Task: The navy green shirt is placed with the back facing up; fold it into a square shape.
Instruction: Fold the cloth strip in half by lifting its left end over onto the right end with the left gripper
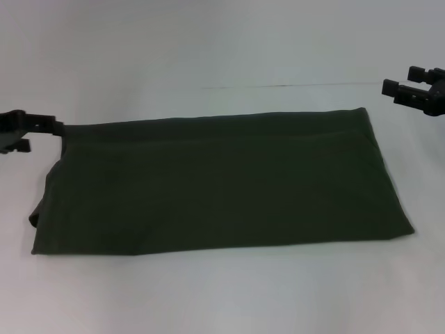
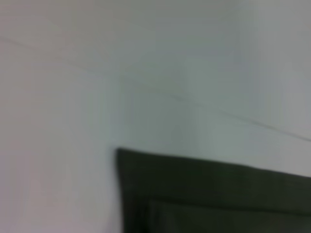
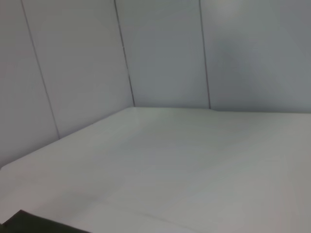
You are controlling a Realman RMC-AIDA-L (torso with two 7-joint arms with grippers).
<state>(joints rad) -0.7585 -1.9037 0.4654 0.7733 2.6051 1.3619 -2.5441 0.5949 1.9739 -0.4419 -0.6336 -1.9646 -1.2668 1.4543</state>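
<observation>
The navy green shirt (image 1: 215, 184) lies flat on the white tabletop (image 1: 208, 42), folded into a long band that runs across the middle of the head view, plain side up with no lettering showing. Its near edge is straight and lies closest to the robot, its far edge slopes slightly away toward the robot's right, and a faint crease runs along the cloth just inside that far edge. At the robot's left end the fabric bunches a little, with a small lump of cloth sticking out past the near left corner; the right end is cut off cleanly on a slant. The left end effector (image 1: 24, 136) sits at the left border of the head view, level with the far left corner of the shirt and touching or just beside it; its upper finger (image 1: 42, 122) reaches to that corner, and no cloth is pinched between the open fingers. The right end effector (image 1: 403, 92) hangs above the tabletop beyond the far right corner of the shirt, apart from the cloth, its two dark fingers spread with nothing between them. The left wrist view shows a corner of the shirt (image 2: 194, 194) with a layered fold edge on the pale surface, and the right wrist view shows only a small dark tip of the shirt (image 3: 22, 222) on the tabletop, with panelled walls (image 3: 160, 48) behind.
</observation>
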